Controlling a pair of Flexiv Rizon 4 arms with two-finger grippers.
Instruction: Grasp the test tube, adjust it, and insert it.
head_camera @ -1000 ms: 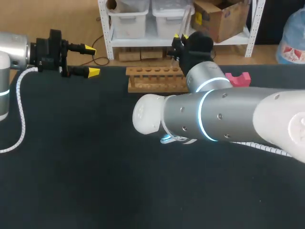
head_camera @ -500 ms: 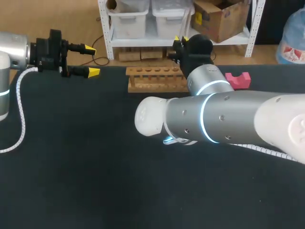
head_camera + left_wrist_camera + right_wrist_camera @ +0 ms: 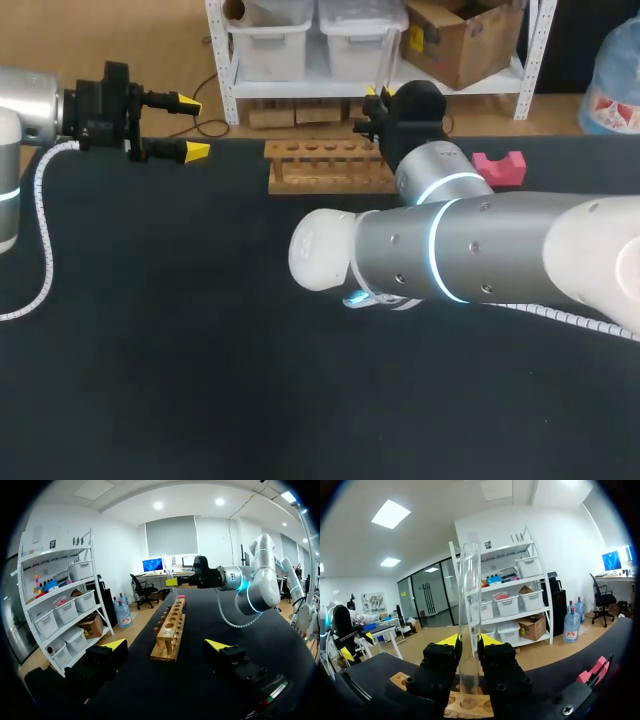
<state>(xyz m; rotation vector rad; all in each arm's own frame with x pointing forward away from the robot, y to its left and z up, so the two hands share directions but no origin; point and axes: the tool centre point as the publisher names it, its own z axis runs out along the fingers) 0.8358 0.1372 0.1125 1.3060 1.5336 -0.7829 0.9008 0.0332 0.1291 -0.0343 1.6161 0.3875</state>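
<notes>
A clear glass test tube [image 3: 468, 620] stands upright between the yellow-tipped fingers of my right gripper [image 3: 468, 641], which is shut on it. The tube's lower end meets the top of the wooden rack [image 3: 400, 680] at one of its holes; how deep it sits I cannot tell. In the head view the right gripper [image 3: 378, 97] hovers over the right end of the rack [image 3: 330, 165], and the tube itself hardly shows. My left gripper [image 3: 190, 127] hangs open to the left of the rack, holding nothing; in its own view the rack [image 3: 170, 630] lies ahead of the left gripper [image 3: 166, 645].
A pink block [image 3: 498, 167] lies on the black table just right of the rack, also seen as the pink block [image 3: 594, 672] beside the right gripper. My right arm's thick forearm [image 3: 470, 260] spans the table's middle right. A white coiled cable [image 3: 40, 230] hangs from the left arm.
The right arm's elbow and forearm have drifted a little to the right; its gripper stays over the rack's right end. The left arm has not moved.
</notes>
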